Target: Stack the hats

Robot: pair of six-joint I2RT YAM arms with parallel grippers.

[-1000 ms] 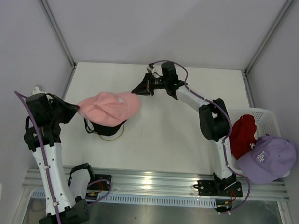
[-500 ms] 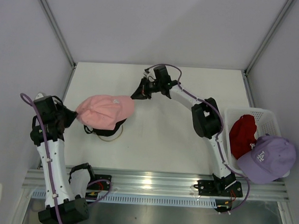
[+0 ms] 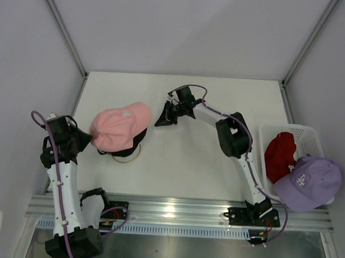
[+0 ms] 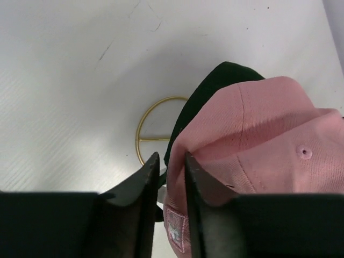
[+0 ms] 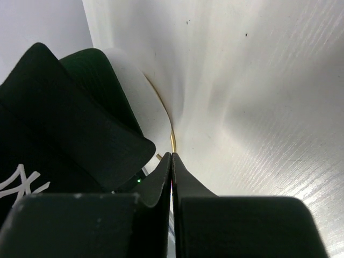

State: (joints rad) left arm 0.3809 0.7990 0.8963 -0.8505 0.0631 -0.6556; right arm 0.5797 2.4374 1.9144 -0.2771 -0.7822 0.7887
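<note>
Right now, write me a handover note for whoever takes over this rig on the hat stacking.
Left gripper: jaws slightly parted at the pink cap's edge, seemingly not clamping it.
Right gripper: shut, empty, beside the stack.
Stack: pink cap sits on a black cap over the gold stand.
Red cap lies in the white basket; lavender cap rests on its near rim.
Done: pink stacked.
Left: red and lavender.

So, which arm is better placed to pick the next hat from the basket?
The right arm. The red hat and lavender hat lie in the basket beside its base; the left arm stands far across, at the pink hat.
</note>
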